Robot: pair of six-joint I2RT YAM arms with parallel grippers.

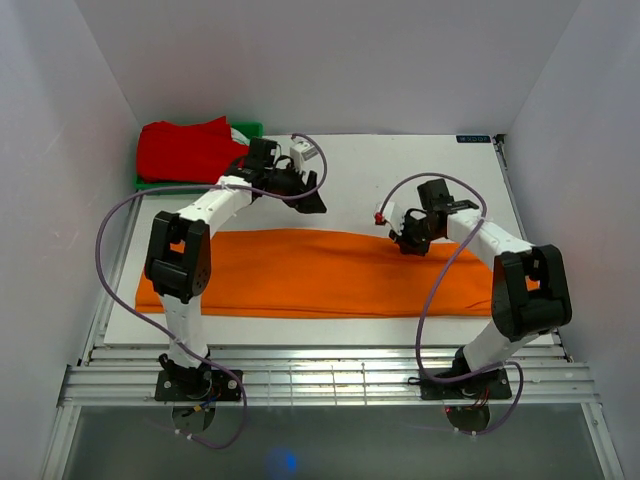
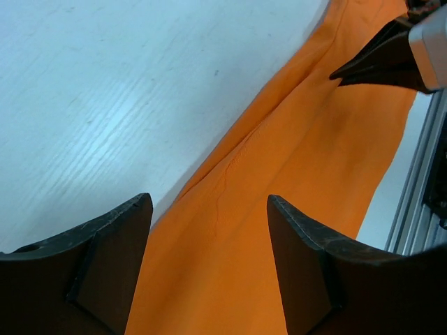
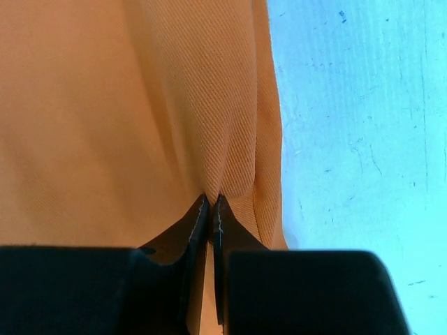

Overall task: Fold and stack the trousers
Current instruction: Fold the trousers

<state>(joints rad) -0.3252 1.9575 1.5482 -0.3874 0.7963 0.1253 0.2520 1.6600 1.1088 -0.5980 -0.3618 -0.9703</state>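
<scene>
Plain white walls [image 1: 330, 60] enclose a white tabletop [image 1: 400, 170]. Bright orange cloth trousers [image 1: 320, 272] lie flat on it, the right gripper [image 3: 211, 202] pinching their far edge, the left gripper [image 2: 208, 202] spread open.

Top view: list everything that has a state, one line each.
Trousers: laid out flat in one long band across the table, far edge pinched.
Right gripper: shut on the trousers' far edge.
Left gripper: open, over the trousers' far edge, gripping nothing.
Red garment: heaped on the green bin, far left corner.
Green bin: mostly covered by the red garment.
</scene>
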